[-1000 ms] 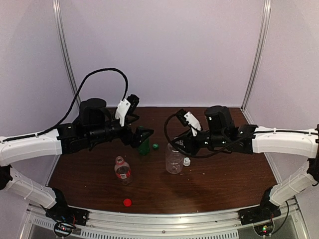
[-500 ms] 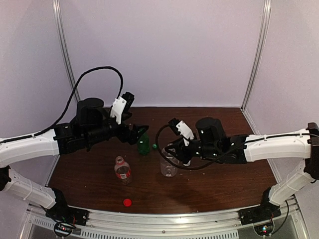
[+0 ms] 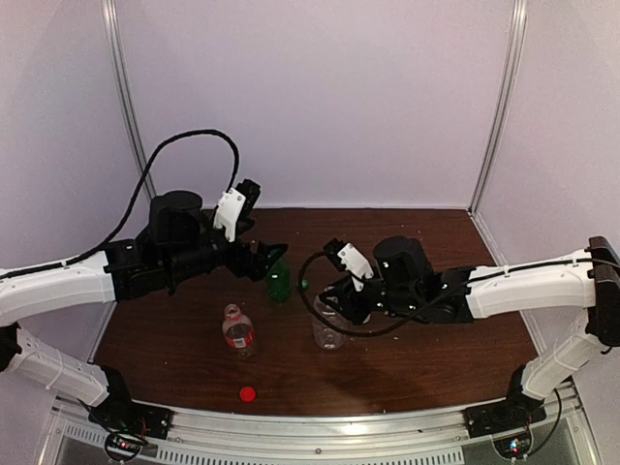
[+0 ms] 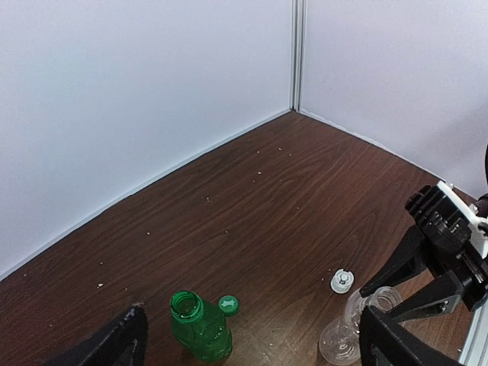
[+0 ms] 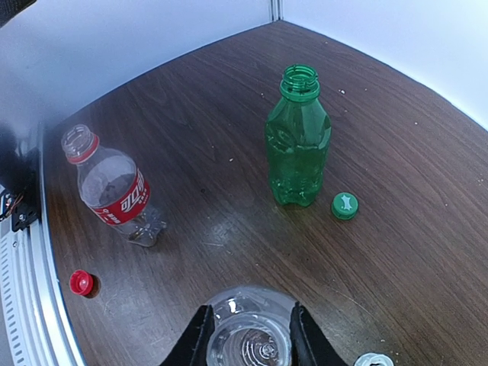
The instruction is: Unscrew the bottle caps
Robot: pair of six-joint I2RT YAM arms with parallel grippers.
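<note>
All three bottles stand open on the brown table. The slim green bottle (image 3: 279,283) has its green cap (image 3: 303,284) beside it. The red-label bottle (image 3: 238,331) stands at the front left, with its red cap (image 3: 248,393) near the front edge. My right gripper (image 5: 250,339) is opening round the neck of the clear ribbed bottle (image 5: 248,305). The white-grey cap (image 4: 342,281) lies just beyond that bottle and is hidden in the top view. My left gripper (image 4: 252,347) is wide open and empty, just left of the green bottle (image 4: 200,328).
White walls with metal posts (image 3: 124,107) close the back and sides. A metal rail (image 3: 320,426) runs along the front edge. The left arm's black cable (image 3: 184,145) loops above the table's back left.
My right gripper has moved left and begun to open round the clear bottle's neck, and the bottle shifted slightly left. My left gripper has drawn back slightly to the left.
</note>
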